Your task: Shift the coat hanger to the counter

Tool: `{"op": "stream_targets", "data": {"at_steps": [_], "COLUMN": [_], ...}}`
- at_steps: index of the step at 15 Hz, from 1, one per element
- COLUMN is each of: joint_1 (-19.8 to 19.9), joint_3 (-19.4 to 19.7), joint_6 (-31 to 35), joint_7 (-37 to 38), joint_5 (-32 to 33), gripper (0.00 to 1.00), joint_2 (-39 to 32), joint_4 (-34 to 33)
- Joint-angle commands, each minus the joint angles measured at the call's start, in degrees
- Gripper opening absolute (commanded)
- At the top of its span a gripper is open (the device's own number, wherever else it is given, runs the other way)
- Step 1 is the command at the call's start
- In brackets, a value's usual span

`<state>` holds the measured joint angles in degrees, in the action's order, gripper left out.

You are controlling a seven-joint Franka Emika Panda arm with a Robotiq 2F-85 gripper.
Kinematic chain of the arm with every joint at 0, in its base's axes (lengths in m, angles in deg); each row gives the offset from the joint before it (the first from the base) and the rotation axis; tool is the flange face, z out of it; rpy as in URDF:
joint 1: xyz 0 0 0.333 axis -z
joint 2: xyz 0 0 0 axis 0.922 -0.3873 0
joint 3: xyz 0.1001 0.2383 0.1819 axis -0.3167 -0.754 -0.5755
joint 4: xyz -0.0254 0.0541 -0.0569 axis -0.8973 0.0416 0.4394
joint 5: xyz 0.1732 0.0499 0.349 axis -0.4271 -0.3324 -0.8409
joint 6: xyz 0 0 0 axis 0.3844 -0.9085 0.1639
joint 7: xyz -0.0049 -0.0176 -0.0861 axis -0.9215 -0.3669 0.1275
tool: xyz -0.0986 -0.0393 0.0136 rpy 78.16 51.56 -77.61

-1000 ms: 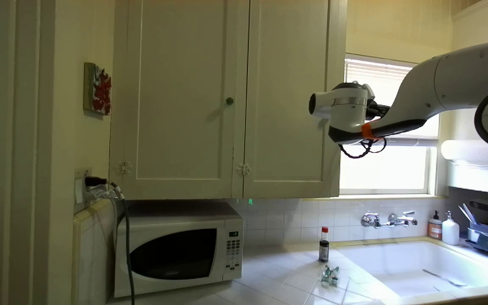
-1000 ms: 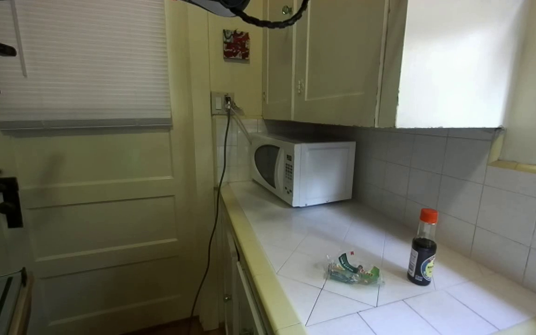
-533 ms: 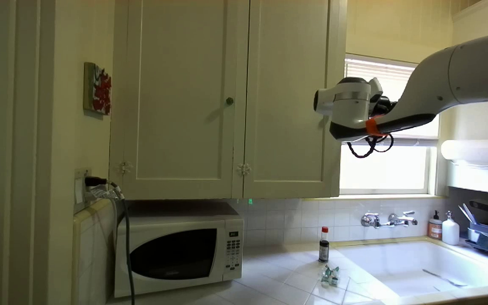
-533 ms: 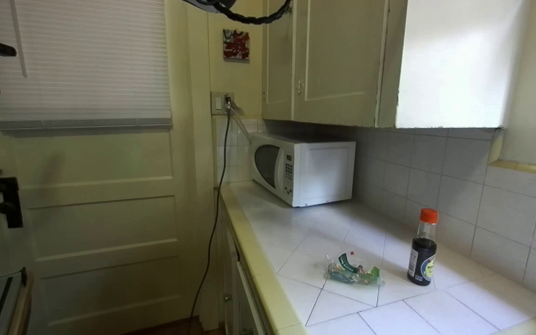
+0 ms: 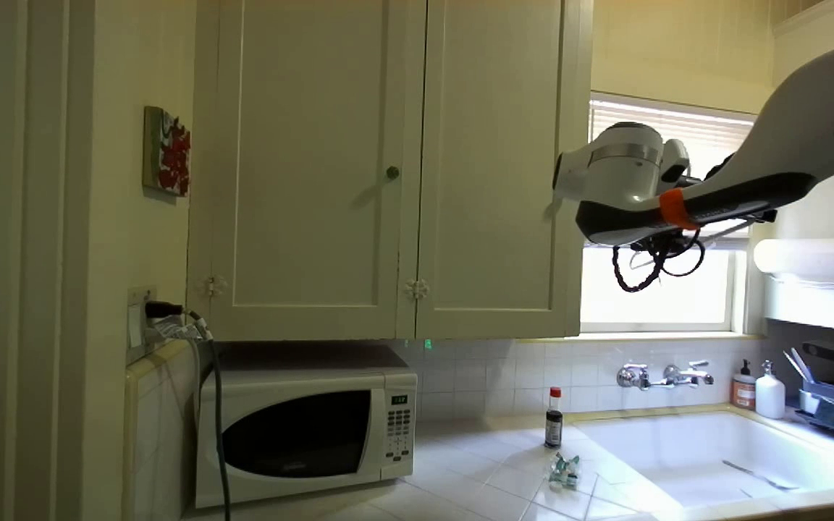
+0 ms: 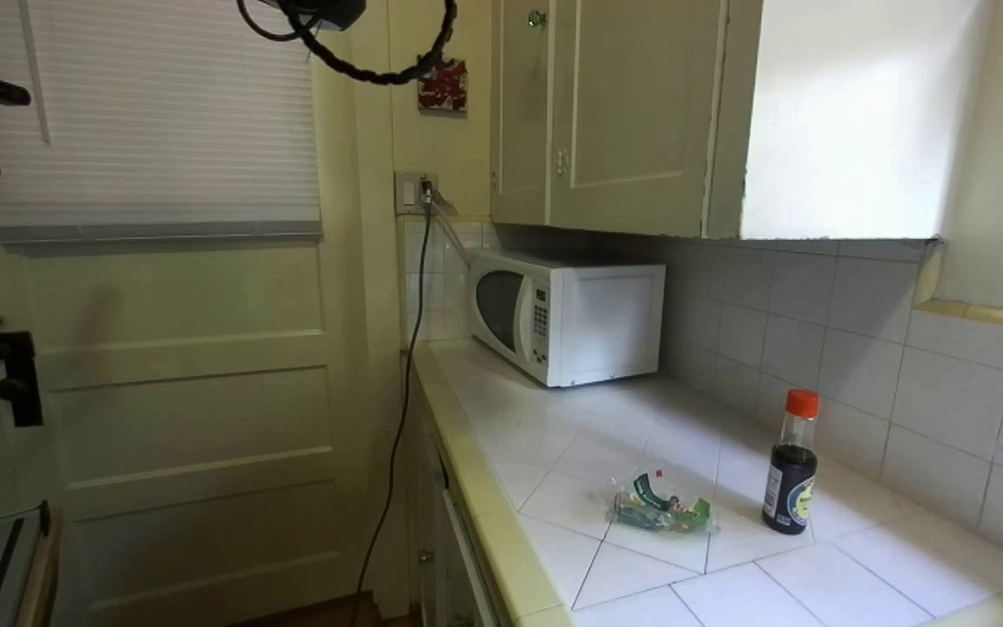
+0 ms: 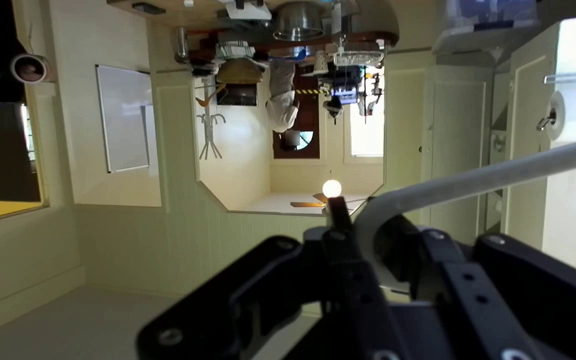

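The coat hanger is a pale whitish bar in the wrist view. It bends between my fingers and runs off to the right edge. My gripper is shut on it, one dark finger on each side. In an exterior view, a thin pale part of the hanger shows below the arm, high in front of the window. The gripper is mostly hidden behind the arm there. The counter is pale and tiled with a yellow edge; it also shows in an exterior view. The hanger is well above the counter's height.
A white microwave stands on the counter's far part. A red-capped dark bottle and a crumpled clear wrapper lie nearer the sink. White cupboards hang above. A paper towel roll is by the window.
The arm's wrist has shifted right and tilted in an exterior view, and the pale hanger now shows below it. In an exterior view, the black cable has moved left and lower.
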<state>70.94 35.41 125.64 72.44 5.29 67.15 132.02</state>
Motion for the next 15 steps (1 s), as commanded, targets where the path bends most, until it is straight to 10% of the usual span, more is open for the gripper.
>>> {"op": "stream_targets", "data": {"at_steps": [1, 15], "joint_1": [-2.71, -12.19], "joint_3": [-1.62, -4.37], "joint_6": [0.68, 20.27], "joint_7": [2.67, -2.61], "joint_5": [-6.24, -11.37], "gripper": [0.04, 0.03], "joint_2": [9.67, 27.67], "joint_4": [10.83, 24.57]}}
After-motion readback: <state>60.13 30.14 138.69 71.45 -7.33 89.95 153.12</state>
